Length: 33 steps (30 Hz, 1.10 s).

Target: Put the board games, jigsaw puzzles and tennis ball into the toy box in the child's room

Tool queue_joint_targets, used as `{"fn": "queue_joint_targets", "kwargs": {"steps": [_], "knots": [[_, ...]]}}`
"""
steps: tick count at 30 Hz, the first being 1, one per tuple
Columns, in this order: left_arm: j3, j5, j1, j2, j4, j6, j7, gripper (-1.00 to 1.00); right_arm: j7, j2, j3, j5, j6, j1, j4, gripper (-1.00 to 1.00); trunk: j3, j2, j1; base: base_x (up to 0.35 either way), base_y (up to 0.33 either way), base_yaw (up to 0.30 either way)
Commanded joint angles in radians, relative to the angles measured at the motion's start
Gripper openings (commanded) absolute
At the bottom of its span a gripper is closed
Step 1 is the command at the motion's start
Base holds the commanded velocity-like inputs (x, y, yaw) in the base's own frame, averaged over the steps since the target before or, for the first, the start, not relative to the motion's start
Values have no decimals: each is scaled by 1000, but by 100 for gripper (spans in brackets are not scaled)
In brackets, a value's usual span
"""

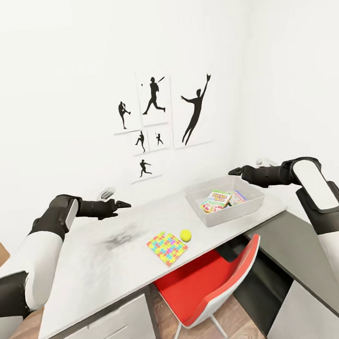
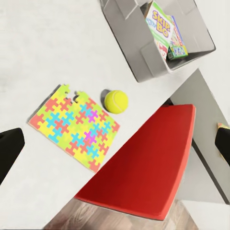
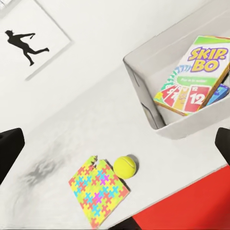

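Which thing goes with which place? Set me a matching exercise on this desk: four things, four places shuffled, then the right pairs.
Things:
1. tennis ball
2. Skip-Bo game box
3. jigsaw puzzle
4. red chair

Places:
A. inside the grey toy box
B. tucked under the table's front edge
C. flat on the tabletop, near its front edge
D. on the tabletop, between the puzzle and the bin

Pairs: 1-D, 2-A, 3-C, 4-B
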Motion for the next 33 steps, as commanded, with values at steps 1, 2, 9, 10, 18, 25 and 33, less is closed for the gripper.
{"fn": "queue_joint_targets", "kwargs": {"steps": [1, 2, 9, 10, 18, 25, 33], "knots": [[5, -10, -1, 0, 0, 6, -7, 100, -11, 11, 8, -7, 0, -1, -4, 100, -3, -2, 0, -76, 0, 170], [5, -10, -1, 1, 0, 6, -7, 100, -12, 16, 10, -6, 0, -1, -5, 100, -3, -2, 0, -60, 0, 194], [6, -10, -1, 6, 0, 7, -7, 100, -42, 41, 19, 0, -1, -3, -7, 100, -3, -2, 0, -77, 4, 259], [6, -10, -1, 6, 0, 7, -7, 100, -47, 42, 19, -1, -1, -3, -7, 100, -4, -2, 0, -93, 25, 281], [5, -10, -1, 20, 0, 7, -7, 100, -71, 44, 20, -3, -2, -4, -2, 100, -8, -2, 0, -25, 7, 276], [5, -10, 0, 43, 0, 6, -1, 100, -74, 43, 20, -3, -2, -6, 2, 100, -15, -2, 0, -2, 1, 228], [6, -15, 4, 90, 2, 6, 86, 100, -75, 42, 19, 1, -2, -7, 3, 100, -25, -2, 0, 0, 0, 204]]}}
